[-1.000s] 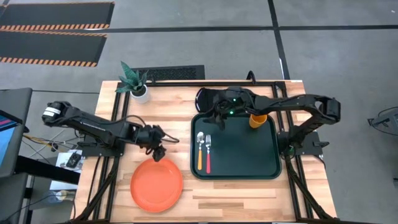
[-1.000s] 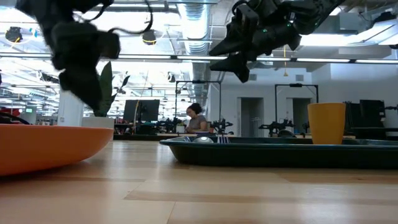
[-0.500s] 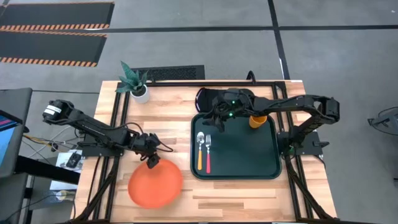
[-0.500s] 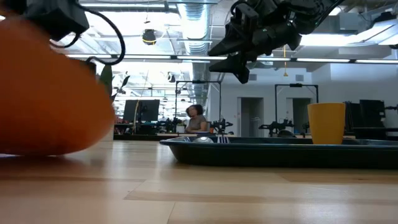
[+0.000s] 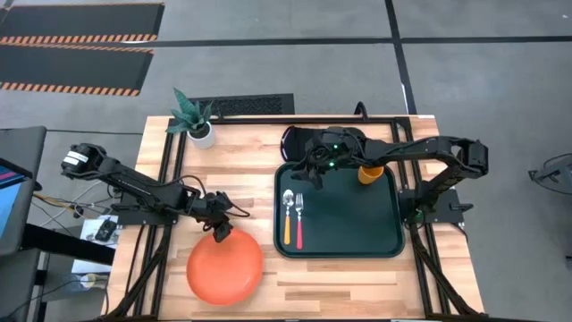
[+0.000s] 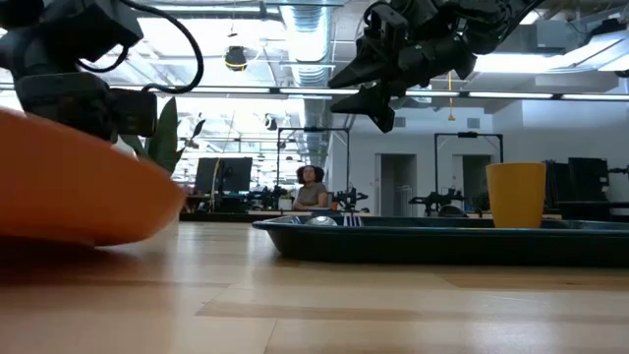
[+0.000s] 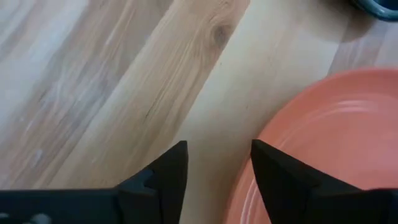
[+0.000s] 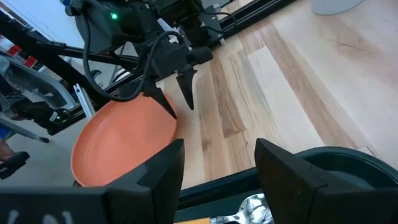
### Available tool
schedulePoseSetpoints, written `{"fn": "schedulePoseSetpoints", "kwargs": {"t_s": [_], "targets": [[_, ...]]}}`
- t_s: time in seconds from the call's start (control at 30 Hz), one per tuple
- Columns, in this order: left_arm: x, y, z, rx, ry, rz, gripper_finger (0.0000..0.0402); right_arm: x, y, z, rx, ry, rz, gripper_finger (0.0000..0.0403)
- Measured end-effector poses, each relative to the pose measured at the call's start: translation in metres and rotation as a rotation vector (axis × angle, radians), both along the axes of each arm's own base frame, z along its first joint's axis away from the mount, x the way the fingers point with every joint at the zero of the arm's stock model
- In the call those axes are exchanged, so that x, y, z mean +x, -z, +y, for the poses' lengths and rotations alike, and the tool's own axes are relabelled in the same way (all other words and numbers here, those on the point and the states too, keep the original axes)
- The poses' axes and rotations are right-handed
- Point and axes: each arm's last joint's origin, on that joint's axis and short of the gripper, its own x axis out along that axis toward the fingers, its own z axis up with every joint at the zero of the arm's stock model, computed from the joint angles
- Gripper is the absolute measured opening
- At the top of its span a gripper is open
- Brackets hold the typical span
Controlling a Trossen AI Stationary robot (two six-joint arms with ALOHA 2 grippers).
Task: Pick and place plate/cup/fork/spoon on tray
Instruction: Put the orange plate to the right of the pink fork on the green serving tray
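High view: a pale, striped wooden worktop (image 5: 241, 179) carries the round, smooth orange-red plate (image 5: 225, 268) near its front edge, left of the dark rectangular tray (image 5: 380, 228) with rounded corners. The left claw (image 5: 221, 231) sits at the plate's far rim. On the tray the spoon (image 5: 288, 215) and fork (image 5: 299, 217) lie side by side, the spoon with an orange-yellow handle, the fork with a red one, and the orange cup (image 5: 370, 173) stands in the far right corner. The right claw (image 5: 315, 170) hangs over the tray's far left corner.

Low view: the plate (image 6: 79, 187) is tilted, one edge raised off the wood.

Left wrist view: two dark fingers (image 7: 171, 171) stand apart beside the plate's (image 7: 329, 143) glossy, faintly ringed rim, gripping nothing.

Right wrist view: that claw's fingers (image 8: 165, 165) are spread, empty. No writing is legible anywhere.
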Motion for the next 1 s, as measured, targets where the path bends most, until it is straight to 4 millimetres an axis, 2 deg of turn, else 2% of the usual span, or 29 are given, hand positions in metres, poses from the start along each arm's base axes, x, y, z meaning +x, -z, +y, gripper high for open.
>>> {"fn": "schedulePoseSetpoints", "kwargs": {"t_s": [0.27,0.4,0.63,0.8,1.0], "targets": [[0.004,-0.009,-0.004,-0.09,0.054,0.002,0.0257,0.0,0.0,0.0,0.0,0.0,0.0,0.0221],[0.001,-0.011,-0.004,-0.075,0.055,0.067,0.0276,0.0,0.0,0.0,0.0,0.0,0.0,0.0221],[-0.002,-0.014,-0.003,-0.008,0.133,0.119,0.027,0.0,0.0,0.0,0.007,0.002,0.001,0.0221],[-0.012,-0.002,-0.005,-0.012,0.178,0.171,0.026,0.0,0.0,0.0,0.016,0.006,0.003,0.0221],[-0.017,0.006,-0.007,-0.053,0.197,0.179,0.0217,0.0,0.0,0.0,0.016,0.006,0.003,0.0221]]}}
